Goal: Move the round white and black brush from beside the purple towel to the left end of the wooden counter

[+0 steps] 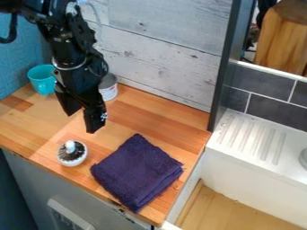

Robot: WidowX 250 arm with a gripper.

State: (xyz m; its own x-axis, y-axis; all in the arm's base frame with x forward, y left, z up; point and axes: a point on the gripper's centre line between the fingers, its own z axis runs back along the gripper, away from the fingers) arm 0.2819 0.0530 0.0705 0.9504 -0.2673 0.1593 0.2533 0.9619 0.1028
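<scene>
My black gripper (83,120) hangs over the wooden counter at the left, its two fingers apart with nothing between them. Below it and slightly left stands a small white and black round brush (72,153) with a white knob on top. A folded dark purple cloth (137,171) lies flat on the counter, to the right of the brush and below the gripper. Behind the gripper, a can (108,87) with a white label is partly covered by the arm. A turquoise cup (42,80) stands at the back left corner.
The wooden counter (162,114) ends at a dark upright post (224,67) on the right. Beyond it are a white sink unit (255,143) with a ridged drainer and grey tiles. A whitewashed plank wall (162,49) stands behind the counter.
</scene>
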